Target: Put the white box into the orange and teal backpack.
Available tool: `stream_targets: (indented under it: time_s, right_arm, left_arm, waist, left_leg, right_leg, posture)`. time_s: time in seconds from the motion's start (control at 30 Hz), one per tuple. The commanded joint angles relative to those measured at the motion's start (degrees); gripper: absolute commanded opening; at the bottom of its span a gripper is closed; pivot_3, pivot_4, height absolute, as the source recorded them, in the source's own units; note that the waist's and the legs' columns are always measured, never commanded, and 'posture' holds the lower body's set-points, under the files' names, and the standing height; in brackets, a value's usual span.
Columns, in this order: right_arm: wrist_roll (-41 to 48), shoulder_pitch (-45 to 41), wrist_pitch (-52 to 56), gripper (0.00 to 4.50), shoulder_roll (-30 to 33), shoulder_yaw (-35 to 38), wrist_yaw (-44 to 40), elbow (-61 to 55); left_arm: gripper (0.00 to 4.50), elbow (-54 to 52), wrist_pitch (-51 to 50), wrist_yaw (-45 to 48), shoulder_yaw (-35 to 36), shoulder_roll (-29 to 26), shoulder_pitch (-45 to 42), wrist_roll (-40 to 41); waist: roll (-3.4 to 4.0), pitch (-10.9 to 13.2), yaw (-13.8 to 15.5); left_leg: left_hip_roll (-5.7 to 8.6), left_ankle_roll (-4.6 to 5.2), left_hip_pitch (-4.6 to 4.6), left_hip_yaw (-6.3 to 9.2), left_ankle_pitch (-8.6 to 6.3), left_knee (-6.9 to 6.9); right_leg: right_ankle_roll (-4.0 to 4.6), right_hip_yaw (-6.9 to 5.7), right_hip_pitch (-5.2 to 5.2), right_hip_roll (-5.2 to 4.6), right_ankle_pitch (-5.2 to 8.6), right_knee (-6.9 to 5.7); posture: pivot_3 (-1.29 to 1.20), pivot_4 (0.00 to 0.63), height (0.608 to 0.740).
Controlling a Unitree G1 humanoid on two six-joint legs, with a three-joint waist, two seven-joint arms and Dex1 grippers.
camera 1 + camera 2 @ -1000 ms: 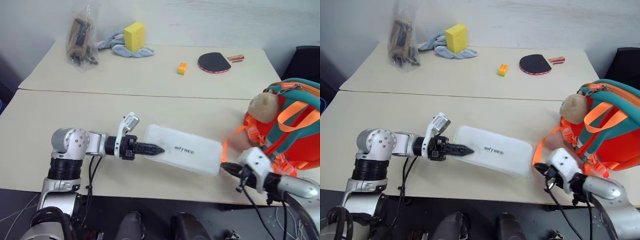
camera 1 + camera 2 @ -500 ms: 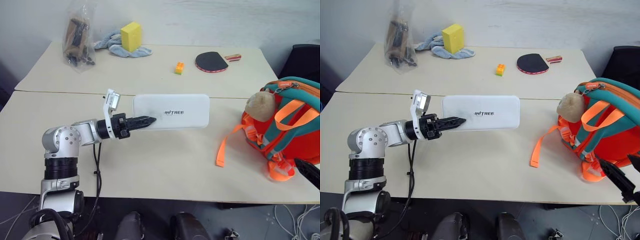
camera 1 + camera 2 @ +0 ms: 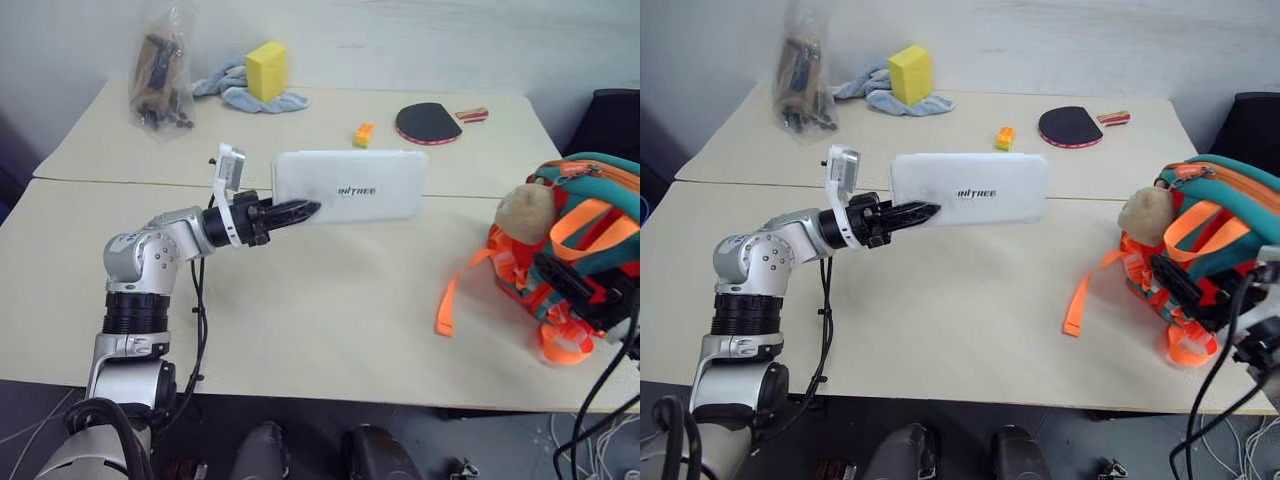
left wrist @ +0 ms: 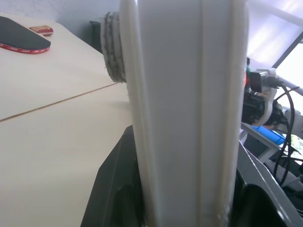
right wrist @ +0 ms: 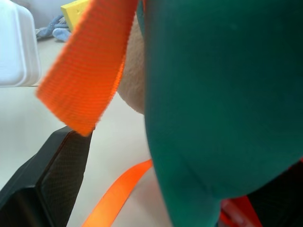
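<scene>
We see two beige tables (image 3: 300, 330) pushed edge to edge. The near one bears one orange and teal backpack (image 3: 590, 270) at its right end, its beige plush charm (image 3: 527, 212) facing the open tabletop and one loose orange strap (image 3: 452, 298) trailing toward us. One white box (image 3: 350, 186) hangs in the air above the seam between the tables, face toward us and held level, with bare tabletop between it and the backpack.

On the far table we count one clear plastic bag (image 3: 160, 75) of dark parts, one grey-blue cloth (image 3: 240, 90) with one yellow sponge block (image 3: 267, 70) on it, one black table tennis paddle (image 3: 428, 123) and one small orange toy brick (image 3: 363, 134). None of these lies between box and backpack.

The left gripper (image 3: 296, 211) pinches the box's left end, its fingers pressed to either face. The right gripper (image 3: 1178, 288) sits against the backpack's front just beneath the charm, jaws spread wide and closed on nothing.

A second ago the box lay lower, tilted over the near table, with the right gripper at its right end; since then that gripper has opened and come to the backpack, while the left has lifted the box and turned it level.
</scene>
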State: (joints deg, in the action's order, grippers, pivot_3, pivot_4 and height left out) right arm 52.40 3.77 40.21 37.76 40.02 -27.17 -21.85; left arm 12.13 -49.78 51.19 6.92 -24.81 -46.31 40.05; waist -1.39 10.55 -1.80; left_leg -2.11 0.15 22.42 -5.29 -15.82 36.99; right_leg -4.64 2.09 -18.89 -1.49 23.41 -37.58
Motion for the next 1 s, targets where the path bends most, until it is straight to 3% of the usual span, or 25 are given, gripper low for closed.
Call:
stream_targets:
  time_s: [0.03, 0.33, 0.43, 0.63, 0.73, 1.0]
  right_arm:
    - [-1.5, -2.5, -2.1, 3.89, 0.3, -1.9, -0.4, 1.3]
    - [4.4, -3.4, 1.1, 0.75, 6.5, -5.3, -12.0, -3.3]
    - [7.2, -5.1, 2.8, 0.00, 9.0, -8.3, -15.3, -6.0]
    - [12.6, -11.6, 6.8, 0.00, 13.3, -14.5, -18.7, -10.1]
    - [17.6, -13.9, 9.3, 0.00, 16.2, -15.1, -20.5, -12.1]
    - [38.1, -9.7, 16.0, 0.00, 24.1, -4.6, -23.4, -13.7]
  left_arm:
    - [1.42, 1.5, 3.1, -2.1, 2.2, 0.5, -2.8, -0.9]
    - [1.42, 3.3, 4.7, -4.5, 3.9, 0.2, -4.3, -1.7]
    - [1.42, 4.4, 5.3, -4.3, 4.1, -0.5, -5.2, -2.0]
    - [1.42, 1.8, 7.0, 4.5, 1.7, -3.4, -5.7, -1.4]
    - [1.42, 3.6, 7.1, 8.6, 2.1, -5.2, -8.0, -1.0]
    - [1.42, 9.8, 7.5, 17.7, 3.8, -9.7, -13.6, -0.4]
  waist:
    - [0.00, 0.0, 0.0]
    - [0.02, 0.0, 0.1]
    - [0.01, 0.0, 0.0]
    - [0.02, 0.1, 0.1]
    - [0.02, 0.1, 0.3]
    - [0.00, 0.1, 0.3]
  left_leg:
    - [-0.01, 0.00, 0.00, -0.01, 0.01, 0.01]
    - [-0.01, 0.01, 0.02, 0.00, 0.02, 0.02]
    - [-0.06, -0.01, 0.01, 0.01, 0.04, 0.01]
    - [-0.08, -0.03, 0.08, 0.01, 0.04, 0.00]
    - [-0.08, -0.02, 0.62, 0.03, 0.07, 0.15]
    - [-0.08, 0.08, 0.90, 0.06, 0.06, 0.14]
  right_leg:
    - [0.00, 0.01, -0.02, 0.00, 0.00, -0.02]
    - [0.00, -0.02, -0.03, -0.02, 0.00, -0.05]
    - [0.00, -0.03, -0.04, 0.03, 0.00, -0.08]
    - [0.00, -0.04, -0.10, 0.02, 0.00, -0.04]
    - [0.01, -0.07, -0.69, 0.01, 0.00, -0.18]
    - [0.01, -0.13, -0.87, -0.01, 0.00, -0.21]
  posture:
    - [0.00, 0.150, 0.740]
    - [0.00, 0.150, 0.740]
    - [0.00, 0.150, 0.740]
    - [0.00, 0.150, 0.740]
    - [0.00, 0.150, 0.740]
    - [0.00, 0.150, 0.740]
